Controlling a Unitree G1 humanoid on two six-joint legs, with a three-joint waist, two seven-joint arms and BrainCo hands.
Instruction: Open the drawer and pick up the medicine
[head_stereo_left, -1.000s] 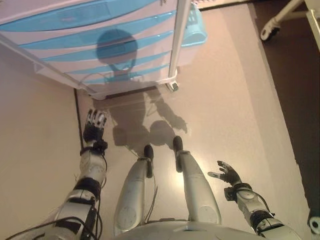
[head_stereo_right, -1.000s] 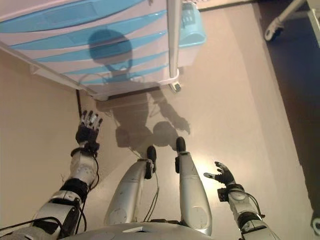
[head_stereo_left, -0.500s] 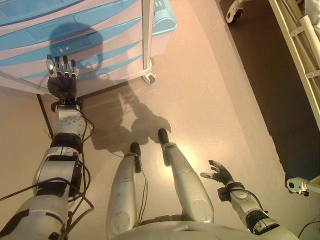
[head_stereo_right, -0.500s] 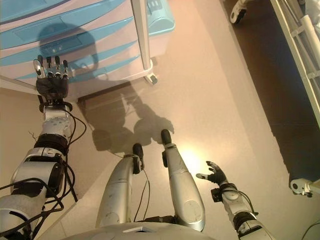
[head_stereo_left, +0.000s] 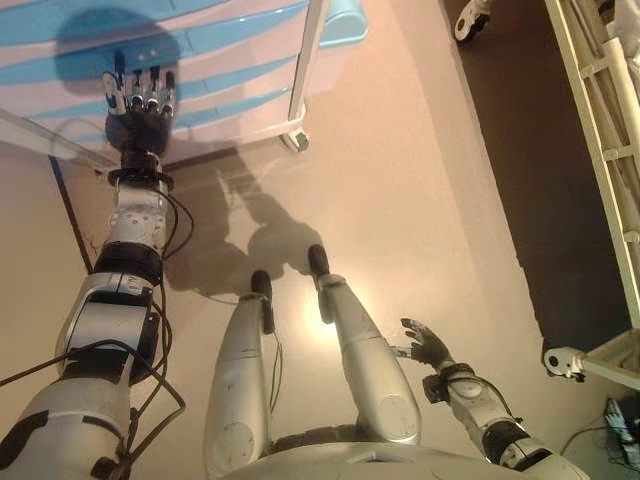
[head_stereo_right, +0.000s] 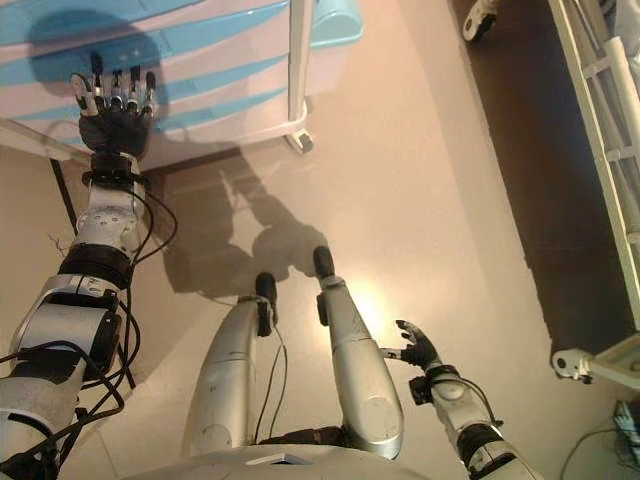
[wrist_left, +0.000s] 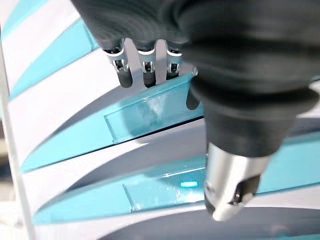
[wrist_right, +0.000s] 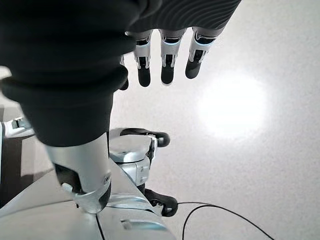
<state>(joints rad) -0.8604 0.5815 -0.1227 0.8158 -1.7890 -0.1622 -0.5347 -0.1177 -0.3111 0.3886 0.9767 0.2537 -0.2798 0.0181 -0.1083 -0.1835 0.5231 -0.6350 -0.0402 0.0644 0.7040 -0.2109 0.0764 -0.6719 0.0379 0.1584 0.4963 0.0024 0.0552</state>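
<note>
A white drawer cabinet (head_stereo_left: 230, 110) with several turquoise drawer fronts stands at the far left on castors. All drawers look shut and no medicine shows. My left hand (head_stereo_left: 140, 110) is raised in front of the drawer fronts, fingers straight and open, empty. In the left wrist view its fingers (wrist_left: 145, 70) hang just off a turquoise drawer front (wrist_left: 150, 107). My right hand (head_stereo_left: 425, 348) hangs low at the right over bare floor, fingers relaxed and open, empty; it also shows in the right wrist view (wrist_right: 165, 60).
A turquoise basket (head_stereo_left: 340, 22) hangs on the cabinet's right side by a white post (head_stereo_left: 308, 55). A castor (head_stereo_left: 293, 142) sits under the cabinet's corner. A white bed frame (head_stereo_left: 600, 130) on wheels (head_stereo_left: 560, 360) stands on dark flooring at the right.
My left hand has risen a little higher against the drawer fronts. The camera has shifted, so the cabinet sits higher in view. The right hand has stayed low.
</note>
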